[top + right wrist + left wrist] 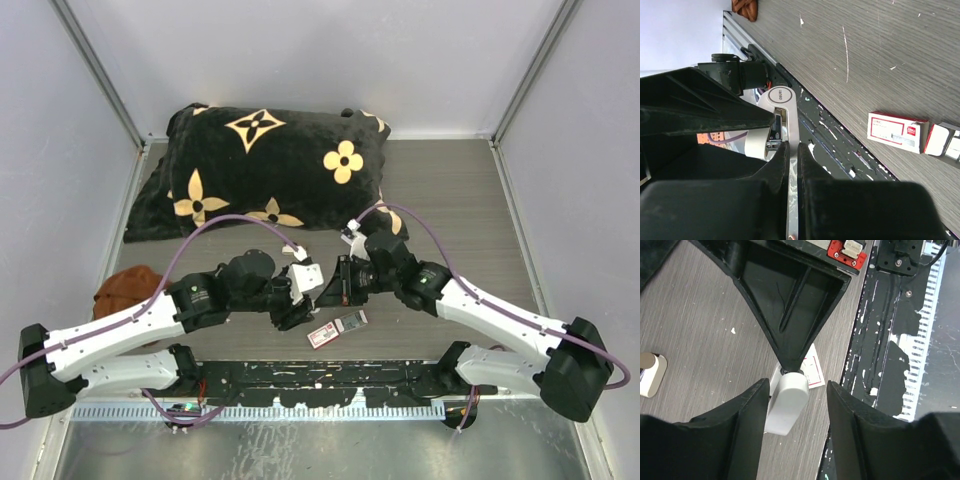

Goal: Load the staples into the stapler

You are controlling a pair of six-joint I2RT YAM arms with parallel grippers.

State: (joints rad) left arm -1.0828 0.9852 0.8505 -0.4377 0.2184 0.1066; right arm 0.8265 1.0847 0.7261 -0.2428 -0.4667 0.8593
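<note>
Your right gripper [791, 152] sits closest to its own wrist camera, its fingers pressed together on the thin silver metal arm of the stapler [779, 100]. The stapler's round logo end points away from that camera. The stapler is held above the counter [450, 200], about midway between the left and right edges and towards the near edge.

Your left gripper [796, 387] meets it from the other side. Its fingers are apart, with the stapler's white rounded end between them and a clear gap on one side. You cannot tell whether the other finger touches it.

The staples [946, 142] sit in their small grey tray, which is fully out of the red-and-white box [896, 132]. Both lie flat on the counter under the two grippers, close to the middle of the near edge. They are just beside the black base rail [320, 378] that runs along that edge, and neither gripper touches them.

Farther out, a black pillow [265, 170] with tan flower shapes lies against the far edge, towards the far left corner. A brown lump [125, 290] rests by the left edge, beside your left arm.
</note>
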